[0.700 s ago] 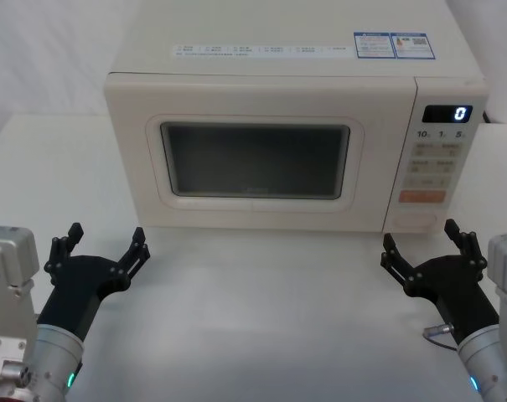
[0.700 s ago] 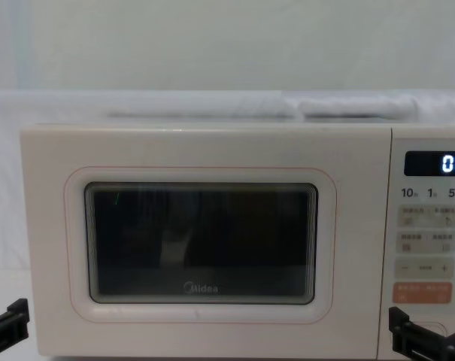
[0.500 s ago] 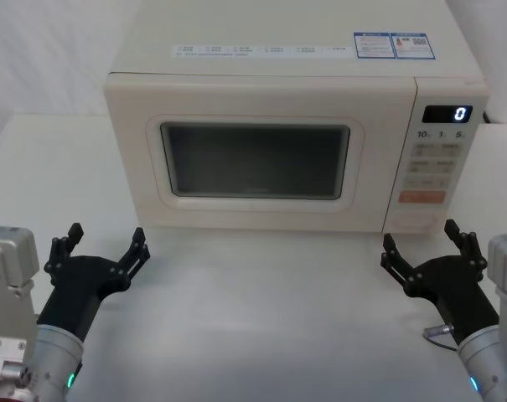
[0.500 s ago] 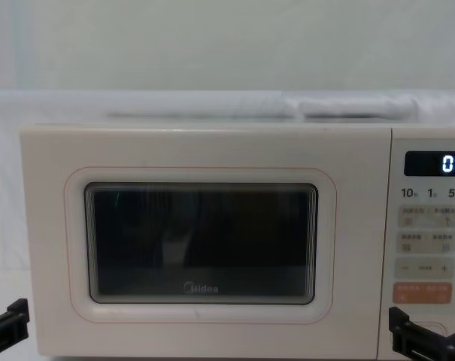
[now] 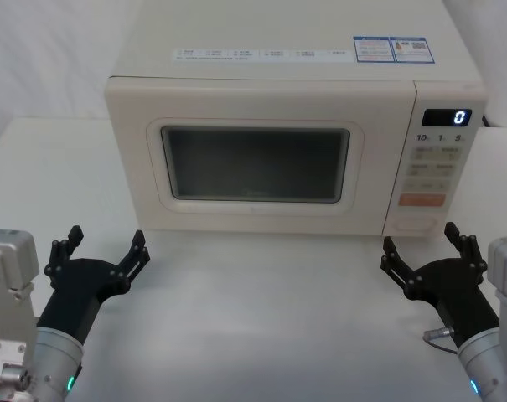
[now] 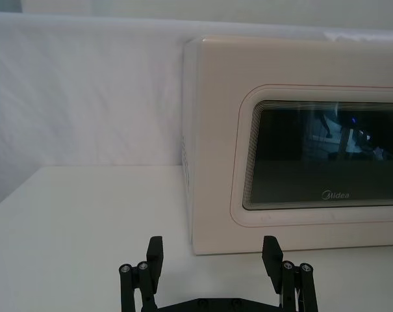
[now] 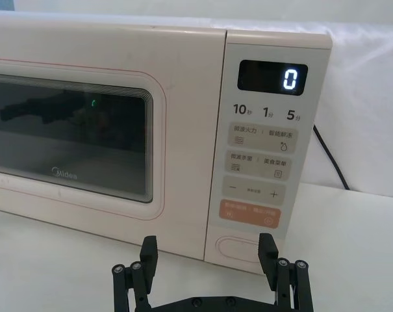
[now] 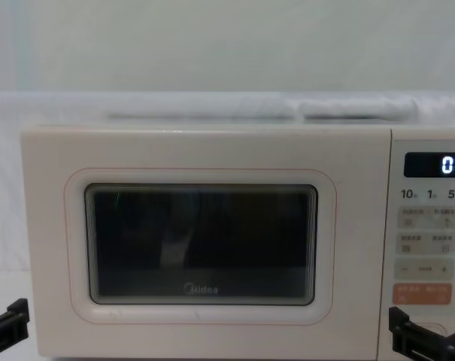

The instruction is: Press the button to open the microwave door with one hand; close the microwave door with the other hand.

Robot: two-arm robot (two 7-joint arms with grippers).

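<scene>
1. Microwave door [image 5: 257, 159] is seen shut, flush with the cream body, in the upper centre of the head view; its long axis runs left to right and its dark window faces the robot.
2. The door is also shown filling the left and middle of the chest view [image 8: 204, 241], with the "Midea" logo under the window.
3. The keypad strip [image 5: 436, 163] is placed at the door's right edge, with a lit "0" at its top.
4. The button [image 7: 238, 248] is found at the very bottom of that strip, below the orange key [image 7: 250, 214]; its long axis lies horizontally and it faces forward.
5. The left gripper [image 5: 100, 251] is held over the white table [image 5: 261, 318] in the lower left of the head view, fingers spread apart and empty, pointed toward the microwave's lower left corner, apart from it.
6. The right gripper [image 5: 426, 249] is held in the lower right, fingers likewise spread and empty, pointed at the strip's base, near the button but not touching it.
7. In the right wrist view the spread fingertips [image 7: 268, 248] are seen flanking the button.
</scene>
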